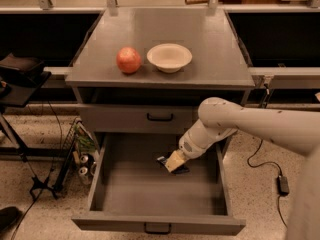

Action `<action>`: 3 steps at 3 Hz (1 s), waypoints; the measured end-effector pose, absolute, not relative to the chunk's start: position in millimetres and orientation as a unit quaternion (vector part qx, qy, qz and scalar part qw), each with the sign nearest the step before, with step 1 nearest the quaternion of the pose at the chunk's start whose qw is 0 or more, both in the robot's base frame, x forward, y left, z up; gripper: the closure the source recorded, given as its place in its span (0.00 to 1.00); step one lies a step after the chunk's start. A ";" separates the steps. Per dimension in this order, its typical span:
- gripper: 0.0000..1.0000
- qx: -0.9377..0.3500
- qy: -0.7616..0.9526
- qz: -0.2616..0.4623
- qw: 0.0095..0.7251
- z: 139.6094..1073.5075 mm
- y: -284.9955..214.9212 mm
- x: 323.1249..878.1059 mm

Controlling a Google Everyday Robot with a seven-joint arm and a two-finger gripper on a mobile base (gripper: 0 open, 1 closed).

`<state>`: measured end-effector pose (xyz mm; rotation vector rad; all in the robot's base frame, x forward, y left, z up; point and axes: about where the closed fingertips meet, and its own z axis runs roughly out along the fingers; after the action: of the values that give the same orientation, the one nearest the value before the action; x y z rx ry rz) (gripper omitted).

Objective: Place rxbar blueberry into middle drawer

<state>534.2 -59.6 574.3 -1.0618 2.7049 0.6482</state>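
The rxbar blueberry (163, 161) is a small dark blue wrapper, seen at the tip of my gripper (173, 162). The gripper is shut on it and holds it low inside the open middle drawer (135, 191), toward the back centre-right, close to the drawer floor. I cannot tell whether the bar touches the floor. The pale fingers cover most of the bar. My white arm reaches in from the right over the drawer's right wall. The drawer's front (158, 223) with its black handle is pulled out toward the camera.
The shallower drawer front (135, 119) above is closed. A red-orange apple (129, 60) and a white bowl (169, 57) sit on the cabinet top (165, 24). A black stand (20, 79) and a wire rack with cans (81, 160) are left; a cable (280, 184) lies right.
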 end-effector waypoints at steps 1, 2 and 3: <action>1.00 -0.346 0.907 0.237 0.038 528.3 -50.2 546.4; 1.00 -0.323 0.912 0.251 -0.010 496.3 -51.1 543.2; 1.00 -0.306 0.917 0.253 -0.031 486.8 -53.1 538.7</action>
<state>538.7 -53.1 486.8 -0.9818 2.9400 0.8097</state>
